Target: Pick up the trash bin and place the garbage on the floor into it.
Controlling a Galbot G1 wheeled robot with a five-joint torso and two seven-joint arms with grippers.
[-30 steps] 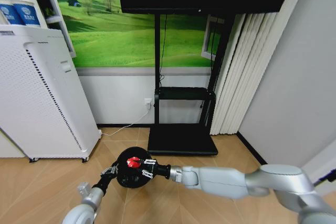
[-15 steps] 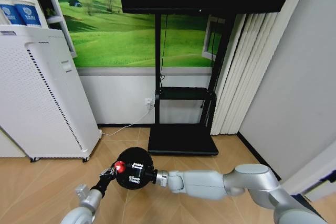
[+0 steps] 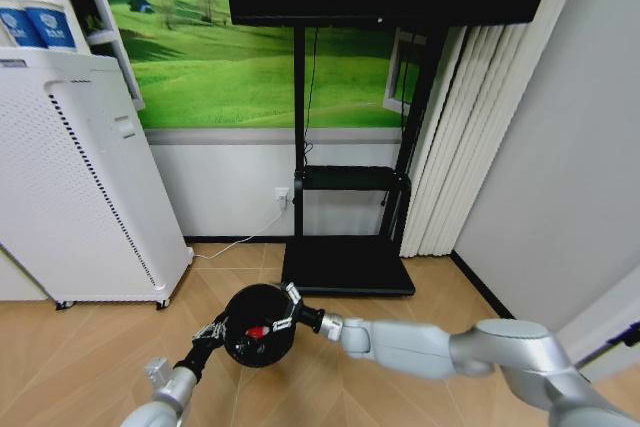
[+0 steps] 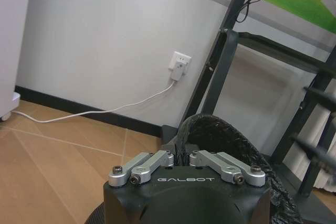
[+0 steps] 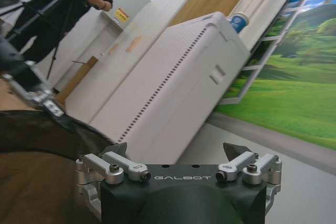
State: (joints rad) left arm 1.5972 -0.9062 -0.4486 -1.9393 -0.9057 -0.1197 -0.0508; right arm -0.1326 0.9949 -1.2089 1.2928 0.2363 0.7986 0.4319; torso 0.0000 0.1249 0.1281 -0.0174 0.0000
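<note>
Bare wooden floor lies open around the trash bin; a white appliance and a black stand base crowd behind it.

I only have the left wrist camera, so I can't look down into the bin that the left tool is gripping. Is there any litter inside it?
Observer: Yes. The head view shows a red lump lying inside the bin.
Operator: Is the right tool carrying anything?
Observer: No. In its own wrist view the right tool is open, with nothing between its fingers.
Operator: Where is it relative to the bin?
Observer: In the head view it sits at the bin's rim, on the side opposite the left tool.
</note>
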